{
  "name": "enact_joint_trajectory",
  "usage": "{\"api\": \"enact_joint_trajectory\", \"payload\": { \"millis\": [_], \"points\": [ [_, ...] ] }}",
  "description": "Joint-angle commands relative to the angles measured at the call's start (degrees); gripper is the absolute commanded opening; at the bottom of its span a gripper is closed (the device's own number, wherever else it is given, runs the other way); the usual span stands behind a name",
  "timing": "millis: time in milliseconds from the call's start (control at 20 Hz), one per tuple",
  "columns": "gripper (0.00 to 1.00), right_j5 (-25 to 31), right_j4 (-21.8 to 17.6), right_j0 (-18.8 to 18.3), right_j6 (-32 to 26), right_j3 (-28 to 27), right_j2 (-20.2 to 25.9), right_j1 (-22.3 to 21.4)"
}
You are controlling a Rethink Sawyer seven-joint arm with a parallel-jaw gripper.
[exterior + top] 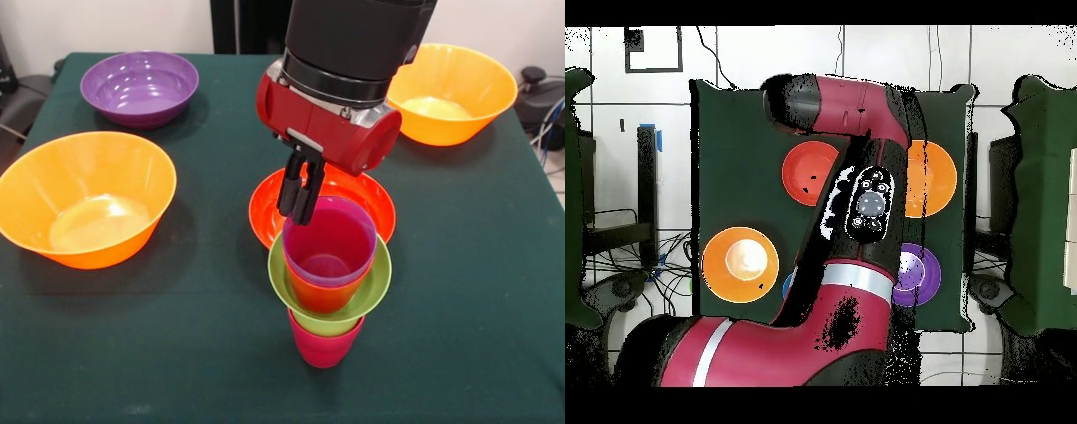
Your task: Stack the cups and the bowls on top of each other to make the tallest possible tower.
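While the tower (pixel 327 283) is clearly underway, it's nowhere near finished, I'd say. It stands near the front of the dark green table (pixel 177 353): a crimson plastic cup (pixel 324 346) at the bottom, a small lime green plastic bowl (pixel 329 309) sitting on it, an orange-red plastic cup (pixel 322 295) in that bowl, and a purple plastic tumbler (pixel 328 240) nested into the orange-red one.

The red and black gripper (pixel 299 190) hangs right at the purple tumbler's far rim, jaws drawn close together. Whether they pinch the rim or are just clear of it, I can't tell.

Four big bowls are unstacked, by my count: a glossy red-orange bowl (pixel 371 196) just behind the tower, a large orange bowl (pixel 86 199) at the left, another large orange bowl (pixel 452 93) at the far right and a purple bowl (pixel 139 87) at the far left. All four look empty. The arm hides the tower from overhead.
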Motion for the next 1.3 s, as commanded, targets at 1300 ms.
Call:
{"api": "enact_joint_trajectory", "payload": {
  "millis": [1300],
  "points": [
    [0.0,13.18,-2.94,1.55,-5.23,0.56,4.25,-6.04]
  ]
}}
